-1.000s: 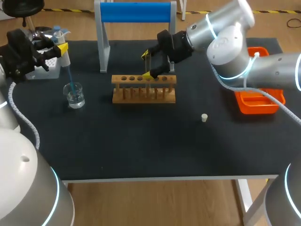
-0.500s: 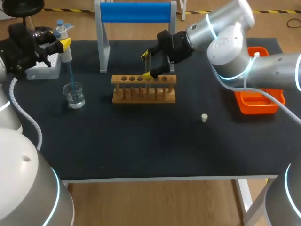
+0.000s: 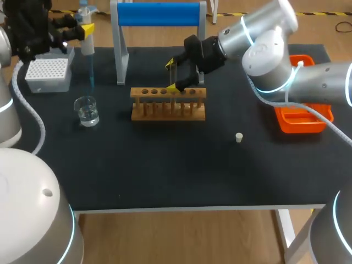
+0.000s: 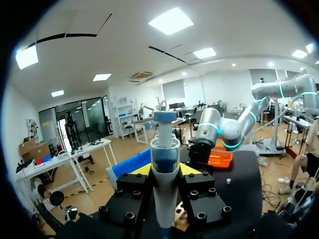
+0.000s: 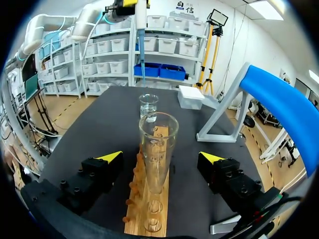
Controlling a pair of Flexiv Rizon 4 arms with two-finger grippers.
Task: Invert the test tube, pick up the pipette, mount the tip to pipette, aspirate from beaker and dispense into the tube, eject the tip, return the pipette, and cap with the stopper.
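Left gripper [image 3: 83, 30] clamps the white pipette with blue tip [image 3: 88, 52], raised above the clear glass beaker [image 3: 87, 111] (tip clear of its rim). Right gripper [image 3: 172, 75] gapes, untouching, around the glass test tube [image 5: 158, 144] upright in the wooden rack [image 3: 168, 107].

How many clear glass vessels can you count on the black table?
2. The clear glass beaker stands on the black table near its left edge. The clear glass test tube stands upright in the wooden rack, between the open fingers of the right gripper. No others show.
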